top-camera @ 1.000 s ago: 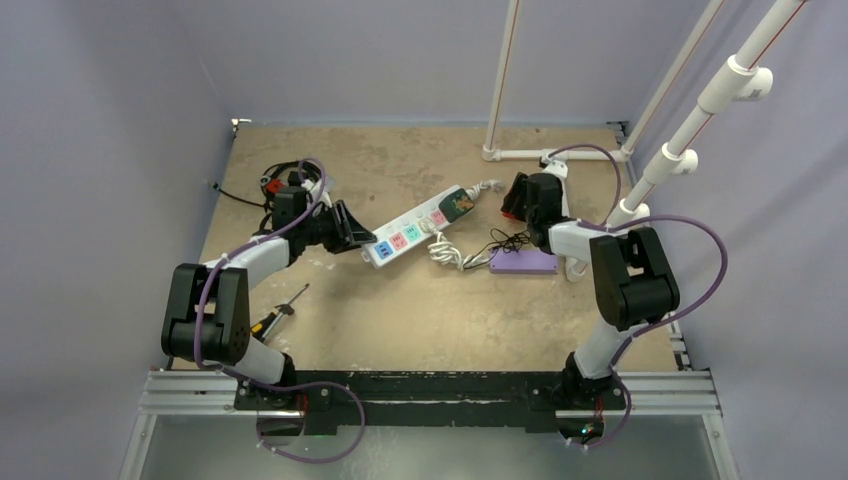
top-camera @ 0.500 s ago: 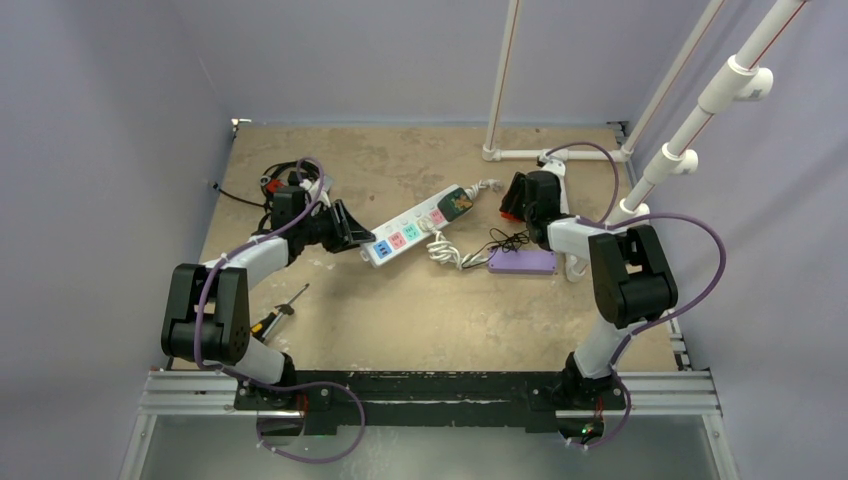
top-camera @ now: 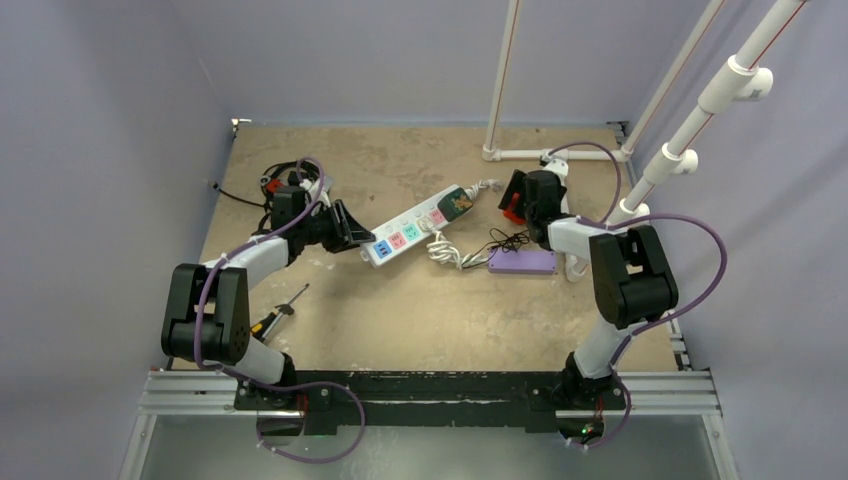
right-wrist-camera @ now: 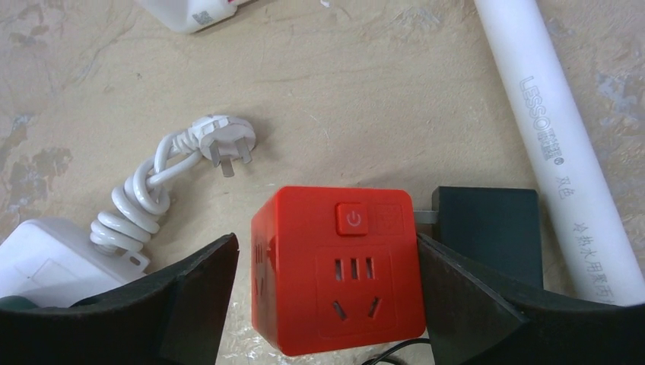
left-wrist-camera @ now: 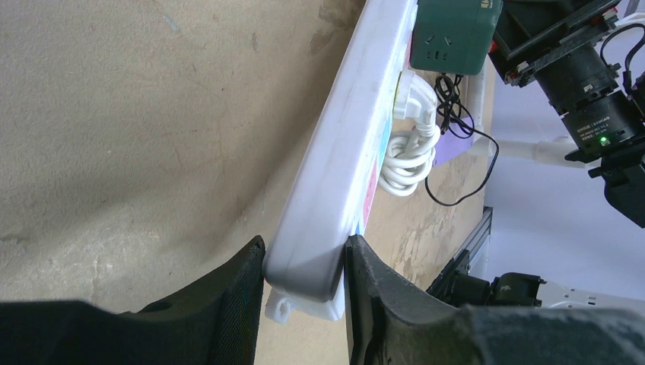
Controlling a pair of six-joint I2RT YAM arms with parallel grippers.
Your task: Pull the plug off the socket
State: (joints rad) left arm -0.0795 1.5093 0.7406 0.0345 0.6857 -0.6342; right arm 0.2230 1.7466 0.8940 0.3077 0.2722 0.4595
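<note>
Shows the left end effector [left-wrist-camera: 304, 266] clamped on the near end of a long white plastic power strip [left-wrist-camera: 346, 167] with pastel outlets, lying aslant across the middle of a scuffed tan table [top-camera: 400, 330]. Shows, at the strip's far end, a dark green plug block [left-wrist-camera: 455, 34] seated in an outlet, and just nearer a white plug [left-wrist-camera: 414, 87] with a coiled white cord, also seated. Finds the right end effector [right-wrist-camera: 325, 251] beyond that far end, fingers spread wide to either side of a red plastic cube adapter [right-wrist-camera: 338, 281] resting on the table, clear of the strip. Shows a black block [right-wrist-camera: 487, 228] joined to the cube's side by a metal tab.

Reads as the letting-go stage if the red cube counts as the plug: apart from the socket, no grip on it. Otherwise calls for swinging the right end effector over to the green block, closing on its sides and drawing straight out along the pins, with the left clamp bracing the strip against the tug. Risks dragging the whole strip if that clamp slips.
</note>
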